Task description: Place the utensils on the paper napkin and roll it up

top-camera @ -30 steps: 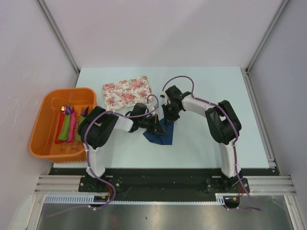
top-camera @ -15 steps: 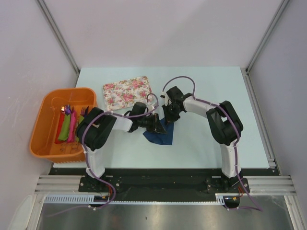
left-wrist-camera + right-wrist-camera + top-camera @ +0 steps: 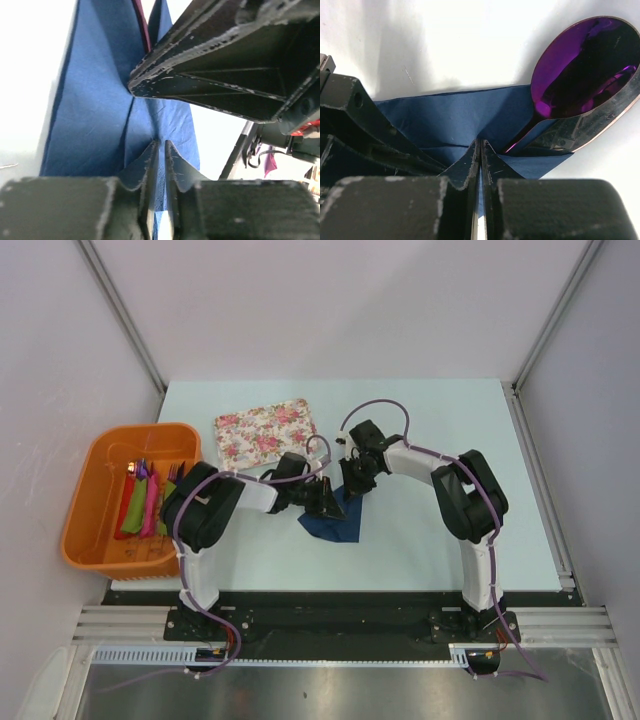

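The pale desk point(image 3: 430, 530) carries the navy napkin point(image 3: 338, 527) at mid-front, between the arms and partly folded. The left claw point(image 3: 161, 146) is almost closed, pinching a napkin fold. The right claw point(image 3: 480, 146) is closed on its edge. A purple spoon point(image 3: 580, 65) pokes from the folds.

napkin point(image 3: 332, 525): navy, folded | spoon point(image 3: 580, 65): purple bowl protruding from fold

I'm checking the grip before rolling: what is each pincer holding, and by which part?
Both pinch the napkin: left pincer on a raised fold, right pincer on a fold beside the spoon.
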Robot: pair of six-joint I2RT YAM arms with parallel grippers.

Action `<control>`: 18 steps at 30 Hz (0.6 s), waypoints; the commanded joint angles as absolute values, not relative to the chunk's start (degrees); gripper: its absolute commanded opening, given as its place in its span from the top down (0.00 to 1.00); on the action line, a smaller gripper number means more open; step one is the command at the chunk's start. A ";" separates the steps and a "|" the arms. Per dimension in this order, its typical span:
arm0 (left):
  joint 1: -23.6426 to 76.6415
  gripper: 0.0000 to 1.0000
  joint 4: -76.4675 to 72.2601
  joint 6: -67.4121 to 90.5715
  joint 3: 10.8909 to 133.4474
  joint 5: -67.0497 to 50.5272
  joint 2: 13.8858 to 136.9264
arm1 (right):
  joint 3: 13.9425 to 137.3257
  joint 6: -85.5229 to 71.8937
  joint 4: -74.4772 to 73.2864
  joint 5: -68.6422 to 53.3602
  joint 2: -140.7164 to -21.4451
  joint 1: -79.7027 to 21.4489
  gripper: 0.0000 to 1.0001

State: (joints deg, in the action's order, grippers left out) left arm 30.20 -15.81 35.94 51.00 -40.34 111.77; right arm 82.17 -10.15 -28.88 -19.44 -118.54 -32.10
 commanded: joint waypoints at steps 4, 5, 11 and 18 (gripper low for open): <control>28.31 0.59 -12.48 29.89 48.43 -41.83 104.52 | 78.58 -6.68 -29.18 -15.47 -123.05 -32.43 0.95; 27.87 0.50 -11.70 29.19 48.25 -42.01 101.11 | 78.40 -6.68 -28.83 -15.47 -123.13 -32.43 0.96; 20.66 0.29 4.00 22.17 47.81 -39.47 94.05 | 78.05 -6.50 -28.13 -15.21 -123.22 -32.52 0.96; 15.47 0.29 12.21 15.56 46.58 -35.60 95.62 | 78.05 -6.77 -27.86 -14.68 -123.49 -32.96 0.96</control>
